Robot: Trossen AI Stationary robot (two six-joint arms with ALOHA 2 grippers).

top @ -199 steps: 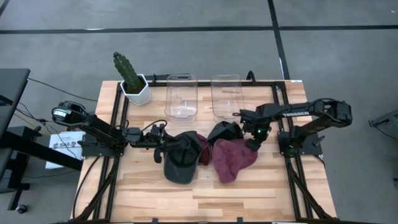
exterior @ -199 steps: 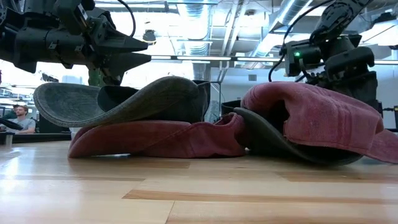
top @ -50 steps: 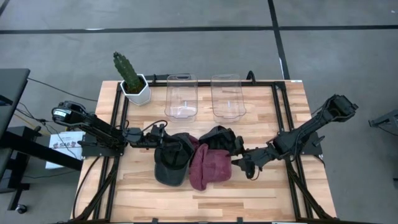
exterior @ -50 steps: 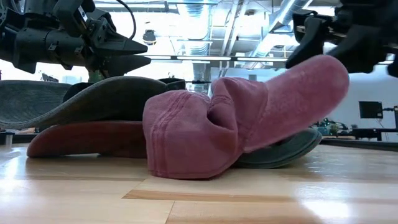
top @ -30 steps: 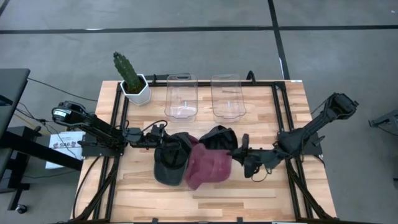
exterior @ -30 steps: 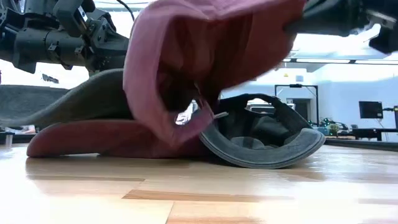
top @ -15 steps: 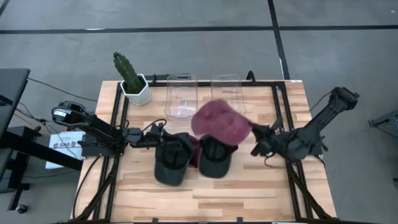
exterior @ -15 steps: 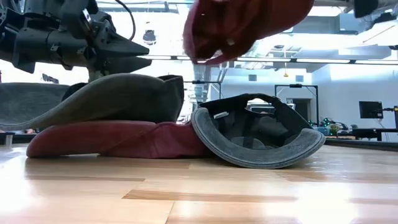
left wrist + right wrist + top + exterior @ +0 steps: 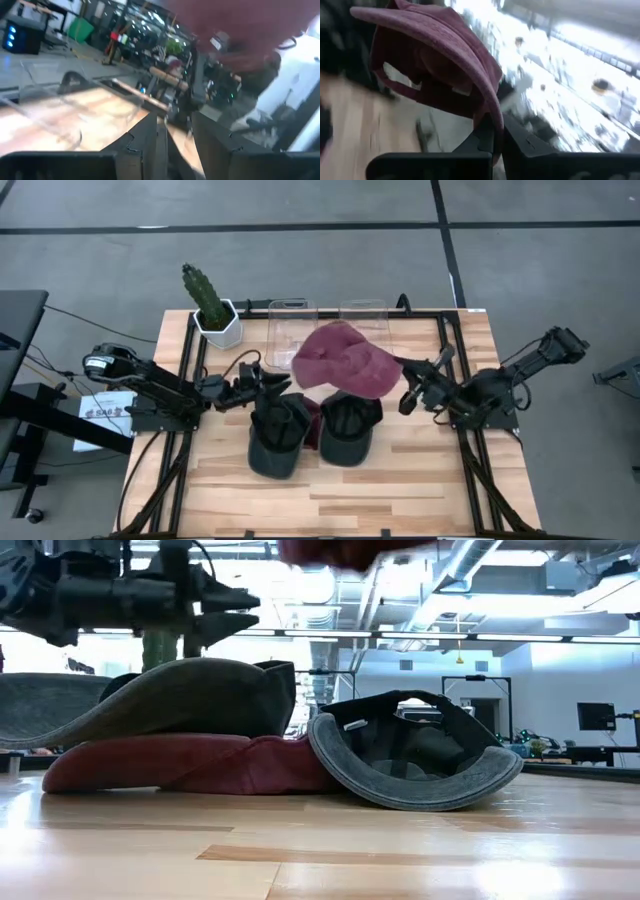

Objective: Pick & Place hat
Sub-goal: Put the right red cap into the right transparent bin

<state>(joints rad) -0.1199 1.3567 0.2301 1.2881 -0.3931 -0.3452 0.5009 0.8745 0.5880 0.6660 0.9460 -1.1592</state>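
A dark red hat (image 9: 345,360) hangs in the air over the near ends of two clear bins (image 9: 291,330), with my right gripper (image 9: 403,387) shut on it. It also shows in the right wrist view (image 9: 435,45). Under it, on the table, a dark grey hat (image 9: 347,430) lies upside down on its crown. Beside that, another dark grey hat (image 9: 275,435) rests on a second red hat (image 9: 190,762). My left gripper (image 9: 235,612) hovers open just above that left pile, with nothing between its fingers (image 9: 150,135). My right gripper pinches the edge of the red hat's brim (image 9: 492,117) between its two fingers. The fingers come from the table's right side, roughly level. The hat is lifted clear of the table and sticks out past the fingertips, its hollow underside and back strap facing down.
A potted cactus (image 9: 210,305) stands at the far left corner. The second clear bin (image 9: 365,320) stands beside the first at the far edge. Bare wood lies along the near edge (image 9: 330,500). Black frame rails (image 9: 190,380) run along both sides of the table.
My right gripper has risen and gone toward the far edge with the red hat, which has swung up off the pile and now hangs clear. The upside-down grey hat beneath it is uncovered. My left gripper has levelled out and risen a little above the left pile.
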